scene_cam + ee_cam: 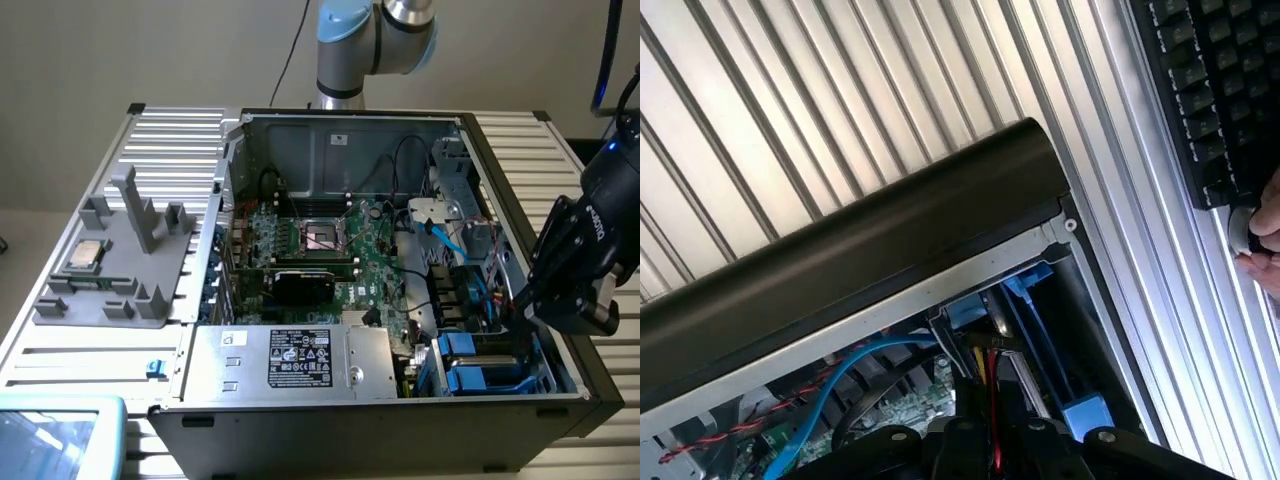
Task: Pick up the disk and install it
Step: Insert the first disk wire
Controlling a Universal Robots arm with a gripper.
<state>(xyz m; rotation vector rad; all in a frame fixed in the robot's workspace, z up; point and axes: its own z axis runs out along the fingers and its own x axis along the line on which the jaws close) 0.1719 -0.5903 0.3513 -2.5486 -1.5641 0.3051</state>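
We see the open computer case (330, 430) lying on its side on the ribbed metal counter (170, 130), with the robot's arm (370, 40) rising behind it at twelve o'clock. Taking the middle of the case as the dial in the exterior view, the hand (525, 300) reaches down into the drive bay at about four o'clock, just inside the case's wall. Its fingers stand drawn almost together, and we cannot make out anything gripped between them; in the wrist view red, yellow and black wires run close by them.

The disk (480, 380) sits low in that same bay, at about five o'clock. We see its bright blue carrier rails and not its face. It lies just beside the fingertips, and we cannot tell whether they touch it.

The green motherboard (370, 260) fills the centre of the case. The silver box with a black label (290, 360) lies at about seven o'clock. A blue cable (450, 240) loops at about two o'clock. Out on the counter at nine o'clock stands a grey fixture tray (150, 300), and the small square chip (85, 255) rests midway along its left side.

In the wrist view a black keyboard (1220, 90) lies on the counter beyond the case, with a person's fingers (1265, 225) at its edge.
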